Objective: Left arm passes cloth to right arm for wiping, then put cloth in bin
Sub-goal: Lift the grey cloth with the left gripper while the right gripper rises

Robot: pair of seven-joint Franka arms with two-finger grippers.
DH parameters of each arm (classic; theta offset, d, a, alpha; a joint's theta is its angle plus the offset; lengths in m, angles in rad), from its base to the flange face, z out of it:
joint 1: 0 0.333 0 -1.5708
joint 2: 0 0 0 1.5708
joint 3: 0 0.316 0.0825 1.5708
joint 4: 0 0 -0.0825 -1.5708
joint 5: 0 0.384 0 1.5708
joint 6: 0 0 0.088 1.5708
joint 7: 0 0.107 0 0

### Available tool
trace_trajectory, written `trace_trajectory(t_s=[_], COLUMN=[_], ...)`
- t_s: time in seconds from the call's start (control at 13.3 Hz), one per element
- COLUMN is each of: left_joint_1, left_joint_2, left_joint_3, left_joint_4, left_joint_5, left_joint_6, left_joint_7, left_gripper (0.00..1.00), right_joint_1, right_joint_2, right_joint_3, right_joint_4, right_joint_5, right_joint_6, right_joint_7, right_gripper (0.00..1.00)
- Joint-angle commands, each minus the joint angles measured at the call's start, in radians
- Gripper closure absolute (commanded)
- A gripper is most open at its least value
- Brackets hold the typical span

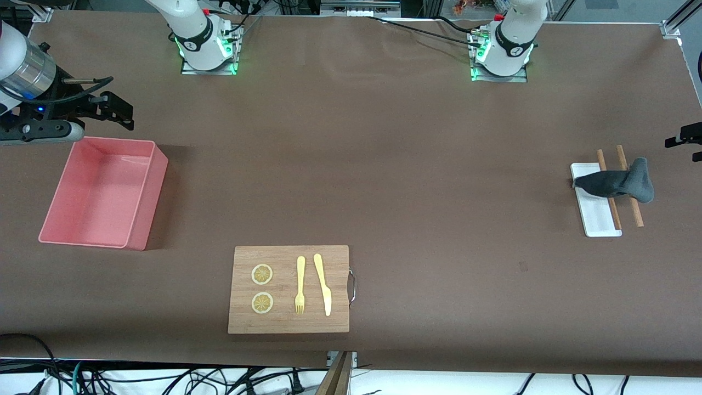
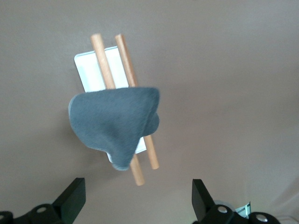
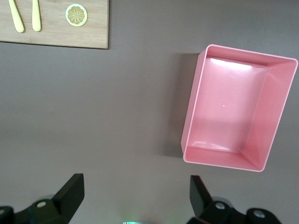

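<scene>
The dark grey cloth (image 1: 620,184) lies draped over two wooden sticks (image 1: 630,206) and a small white tray (image 1: 599,219) at the left arm's end of the table. In the left wrist view the cloth (image 2: 114,123) is just ahead of my left gripper (image 2: 138,200), which is open, empty and over bare table beside it. In the front view the left gripper (image 1: 685,137) is only partly visible at the edge. The empty pink bin (image 1: 148,203) sits at the right arm's end. My right gripper (image 1: 123,112) is open and empty over bare table beside the bin (image 3: 191,121).
A wooden board (image 1: 289,318) with a metal handle lies near the front edge. On it are two lemon slices (image 1: 262,274), a yellow fork (image 1: 300,285) and a yellow knife (image 1: 323,285). The board's corner (image 3: 56,35) shows in the right wrist view.
</scene>
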Motion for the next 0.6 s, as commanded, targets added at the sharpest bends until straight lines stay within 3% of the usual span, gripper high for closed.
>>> trace_trajectory(t_s=[0.0,0.3,0.53], left_joint_1=[0.116,0.199,0.199], left_joint_2=[0.187,0.442,0.467], left_joint_3=[-0.017,-0.018,-0.017], left_joint_4=[0.113,0.278,0.280], left_joint_5=[-0.160,-0.310,-0.384], left_joint_6=[-0.019,-0.111,-0.168], left_joint_7=[0.204,0.367,0.355], left_gripper=[0.00,0.00,0.00], right_joint_1=[-0.001,-0.001,-0.001], right_joint_2=[-0.002,-0.002,-0.002], right_joint_3=[0.002,0.002,0.002], right_joint_4=[0.012,0.013,0.012], right_joint_5=[0.012,0.012,0.014], right_joint_6=[-0.013,-0.013,-0.013], right_joint_7=[0.006,0.006,0.006], right_gripper=[0.01,0.01,0.01])
